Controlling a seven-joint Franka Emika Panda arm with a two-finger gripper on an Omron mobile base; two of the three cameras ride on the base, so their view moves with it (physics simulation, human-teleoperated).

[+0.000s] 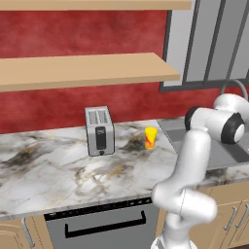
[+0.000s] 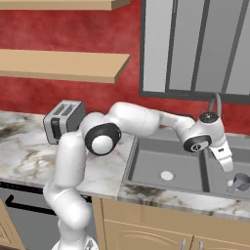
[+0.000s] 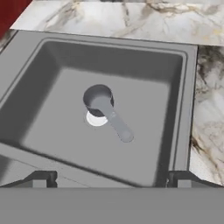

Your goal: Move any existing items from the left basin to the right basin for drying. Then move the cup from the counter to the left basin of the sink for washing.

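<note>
The small yellow cup (image 1: 151, 137) with a red-orange mark stands upright on the marble counter (image 1: 48, 165), between the toaster and the sink. My arm reaches right over the sink. The gripper (image 2: 225, 162) hangs open above the right basin (image 2: 222, 181), with nothing between its fingers. A grey scoop with a long handle (image 2: 239, 181) lies on the right basin's floor. In the hand view the scoop (image 3: 105, 107) rests over the drain, and the gripper (image 3: 112, 179) is above and apart from it. The left basin (image 2: 151, 166) shows a bare floor with its drain.
A silver two-slot toaster (image 1: 99, 130) stands on the counter left of the cup. The arched grey tap (image 2: 215, 105) rises behind the sink, close to my wrist. Wooden shelves (image 1: 87, 70) hang on the red wall. A dishwasher front (image 1: 104, 226) sits below the counter.
</note>
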